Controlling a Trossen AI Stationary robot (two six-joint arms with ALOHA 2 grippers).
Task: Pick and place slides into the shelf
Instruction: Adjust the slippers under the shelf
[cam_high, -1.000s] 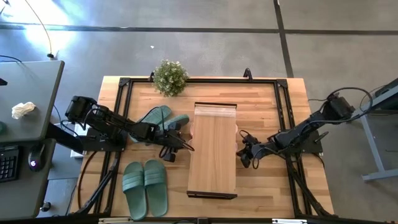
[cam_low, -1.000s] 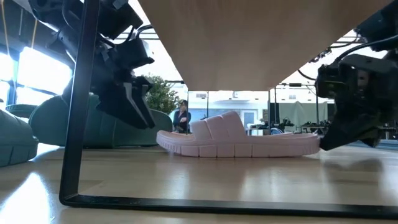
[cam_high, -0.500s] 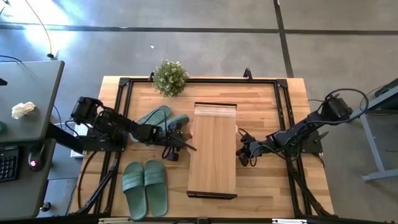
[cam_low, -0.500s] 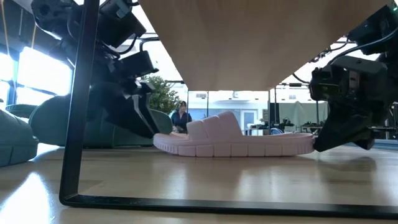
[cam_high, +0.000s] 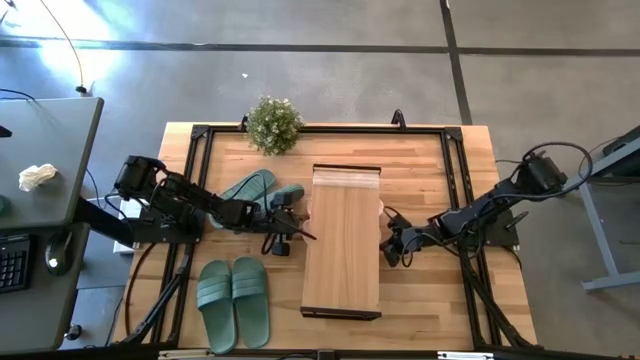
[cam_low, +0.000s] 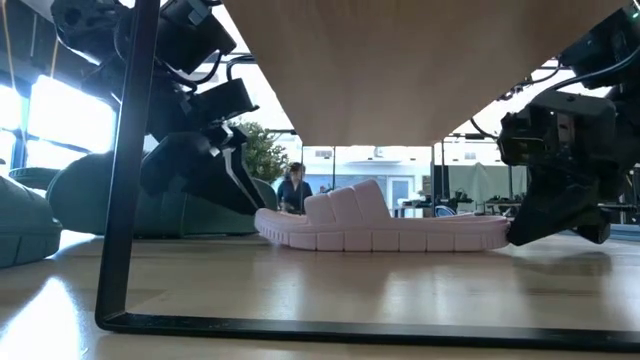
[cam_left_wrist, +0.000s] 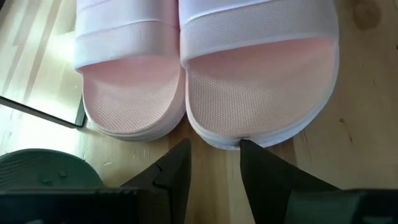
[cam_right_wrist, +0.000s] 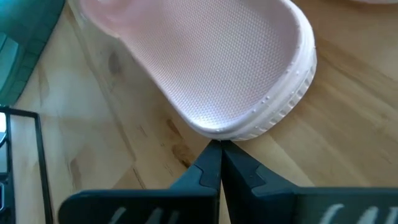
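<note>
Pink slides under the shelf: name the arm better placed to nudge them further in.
Left, probably. The left gripper faces both pink slides with parted fingers; the right gripper is shut at one slide's rim.

The light butcher-block wooden table (cam_high: 420, 160) with a black metal frame carries a low light-wood rectangular shelf (cam_high: 341, 250) at its middle. Under the shelf's plank, a light pink pair of soft slides (cam_low: 385, 225) lies on the tabletop. Left of the shelf lie two sage green pairs (cam_high: 233, 301), and a small green potted plant (cam_high: 273, 124) stands beyond its far-left corner.
</note>
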